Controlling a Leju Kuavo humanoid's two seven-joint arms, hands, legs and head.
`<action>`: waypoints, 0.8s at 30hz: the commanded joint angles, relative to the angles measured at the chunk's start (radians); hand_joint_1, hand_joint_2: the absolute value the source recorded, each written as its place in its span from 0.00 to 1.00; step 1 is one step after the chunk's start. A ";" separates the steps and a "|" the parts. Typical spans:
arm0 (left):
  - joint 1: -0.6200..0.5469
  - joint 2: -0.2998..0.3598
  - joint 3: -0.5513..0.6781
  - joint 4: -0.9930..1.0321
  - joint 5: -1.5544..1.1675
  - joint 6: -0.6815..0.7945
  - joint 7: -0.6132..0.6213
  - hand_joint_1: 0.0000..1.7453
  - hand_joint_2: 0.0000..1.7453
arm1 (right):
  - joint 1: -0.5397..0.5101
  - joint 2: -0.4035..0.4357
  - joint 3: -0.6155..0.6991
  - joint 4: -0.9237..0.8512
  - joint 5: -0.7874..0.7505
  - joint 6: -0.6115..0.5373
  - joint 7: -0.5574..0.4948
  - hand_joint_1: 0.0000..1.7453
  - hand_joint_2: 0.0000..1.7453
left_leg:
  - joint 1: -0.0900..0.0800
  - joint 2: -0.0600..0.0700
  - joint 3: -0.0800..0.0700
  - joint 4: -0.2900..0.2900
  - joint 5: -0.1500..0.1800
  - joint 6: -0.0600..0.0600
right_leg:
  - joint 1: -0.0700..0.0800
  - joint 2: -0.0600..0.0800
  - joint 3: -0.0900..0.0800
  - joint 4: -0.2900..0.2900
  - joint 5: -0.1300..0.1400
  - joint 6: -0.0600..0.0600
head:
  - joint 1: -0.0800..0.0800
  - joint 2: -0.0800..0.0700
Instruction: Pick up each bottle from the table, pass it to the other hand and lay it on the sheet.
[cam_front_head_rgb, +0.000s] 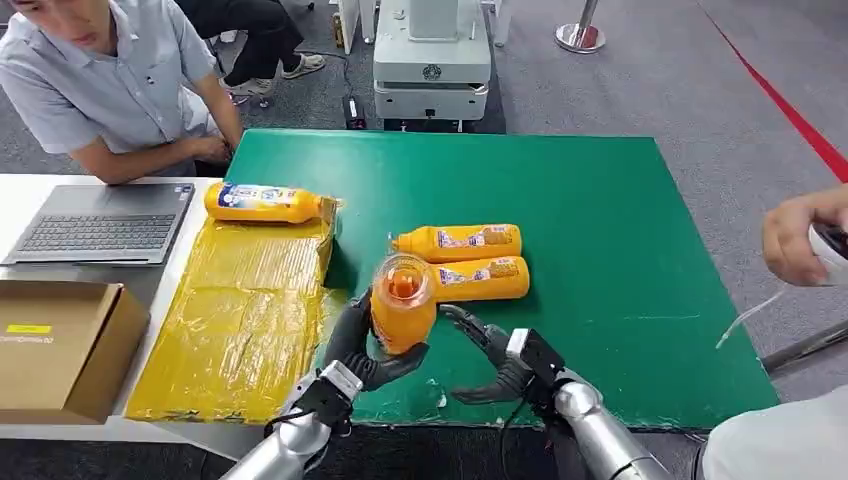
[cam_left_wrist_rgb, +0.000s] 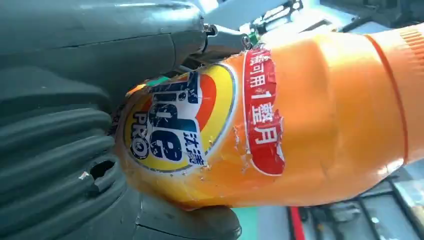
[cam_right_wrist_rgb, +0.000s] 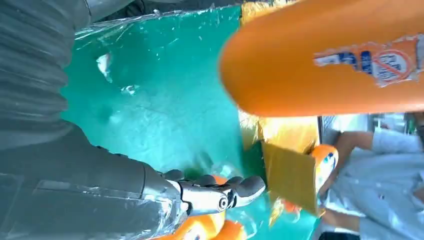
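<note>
My left hand (cam_front_head_rgb: 362, 352) grips an orange detergent bottle (cam_front_head_rgb: 402, 302) upright above the green table's front edge, cap end toward the camera. Close up, that bottle (cam_left_wrist_rgb: 280, 125) shows a Tide label, with my left hand (cam_left_wrist_rgb: 75, 135) wrapped round its base. My right hand (cam_front_head_rgb: 498, 362) stands open just to the right of it, fingers spread, holding nothing; its fingers (cam_right_wrist_rgb: 220, 195) hang over the green mat below the held bottle (cam_right_wrist_rgb: 325, 60). Two more orange bottles (cam_front_head_rgb: 460, 241) (cam_front_head_rgb: 482, 279) lie side by side mid-table. A fourth bottle (cam_front_head_rgb: 268, 202) lies at the yellow sheet's (cam_front_head_rgb: 240, 320) far end.
A laptop (cam_front_head_rgb: 100, 225) and a cardboard box (cam_front_head_rgb: 60, 345) sit on the white table at left. A person (cam_front_head_rgb: 110, 80) leans in at the far left. Another person's hand (cam_front_head_rgb: 805, 235) holds something at the right edge. The green table (cam_front_head_rgb: 620, 250) ends near my hands.
</note>
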 joint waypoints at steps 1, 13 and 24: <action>-0.096 0.105 0.031 -0.103 -0.204 -0.018 0.134 1.00 1.00 | 0.000 0.015 -0.073 -0.064 0.002 -0.018 -0.005 0.00 1.00 | 0.000 0.000 0.000 0.000 0.000 0.000 | 0.000 0.000 0.000 0.000 0.000 0.000 | -0.001 0.000; -0.424 0.270 -0.046 0.007 -0.725 -0.177 0.387 1.00 1.00 | -0.016 0.061 -0.098 -0.077 0.014 -0.017 -0.005 0.00 1.00 | 0.000 0.000 0.000 0.000 0.000 0.000 | 0.000 0.000 0.000 0.000 0.000 0.000 | -0.008 0.000; -0.561 0.236 -0.138 0.222 -0.789 -0.369 0.396 1.00 1.00 | -0.001 0.057 -0.122 -0.104 0.008 -0.013 -0.005 0.00 1.00 | 0.000 0.000 0.000 0.000 0.000 0.000 | 0.000 0.000 0.000 0.000 0.000 0.000 | -0.001 0.000</action>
